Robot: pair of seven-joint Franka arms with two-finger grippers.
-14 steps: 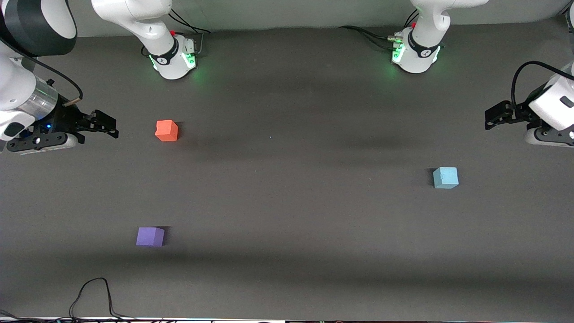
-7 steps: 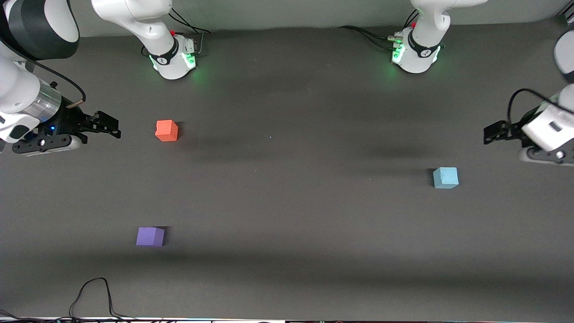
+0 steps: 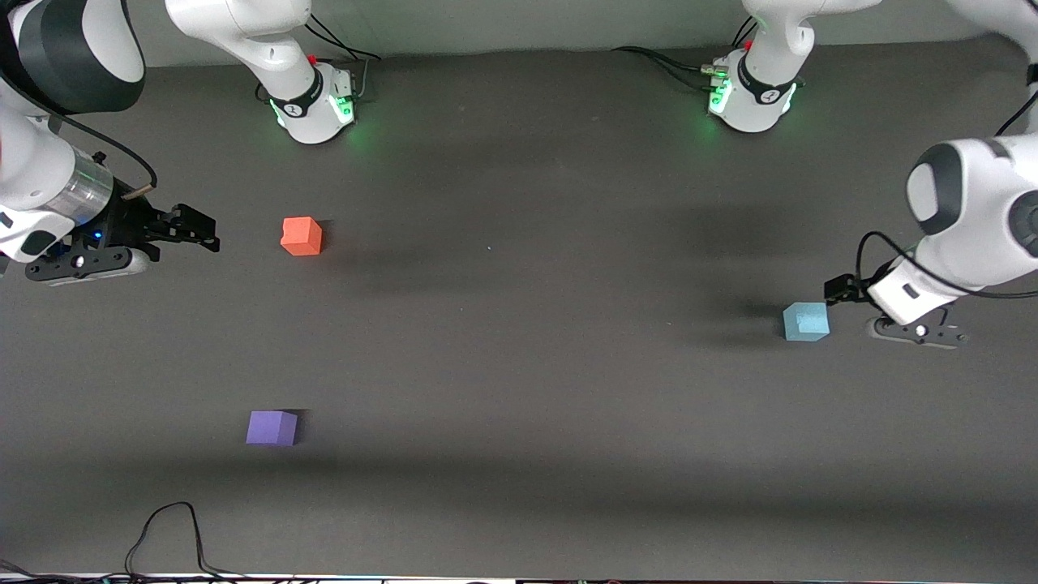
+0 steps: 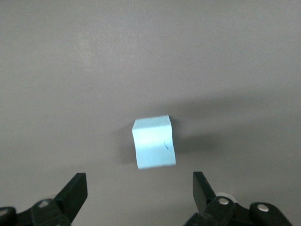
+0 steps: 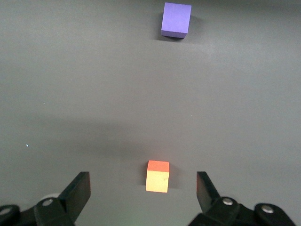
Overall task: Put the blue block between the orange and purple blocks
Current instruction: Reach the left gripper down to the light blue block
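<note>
Left arm: reaches from its base along the top of the front view out to its own end of the worktop [image 3: 519,389], forearm bent down and wrist angled toward the table's middle.
Left gripper [image 3: 839,289]: is coming down, still well above the blue block, on the side toward the left arm's end; in the left wrist view its 2 fingers [image 4: 75,190] stand wide apart and hold nothing, with the block framed between them but clear of both.
Blue block [image 3: 806,321]: sits flat on the worktop toward the left arm's end, alone, well apart from the other 2 cubes; the left wrist view shows 1 small dark mark on its lit face [image 4: 154,148].
Right arm: waits, elbow high at the right arm's end of the table, wrist high and gripper pointing almost straight down.
Right gripper [image 3: 203,231]: over the worktop near the orange block, jaws spread and empty; the right wrist view shows both fingers [image 5: 81,190] flanking the cube from a distance.
Orange block [image 3: 302,236]: on the worktop toward the right arm's end, farther from the front camera than the purple one.
Purple block [image 3: 272,427]: on the worktop, nearer to the front camera, with bare worktop between the 2.
</note>
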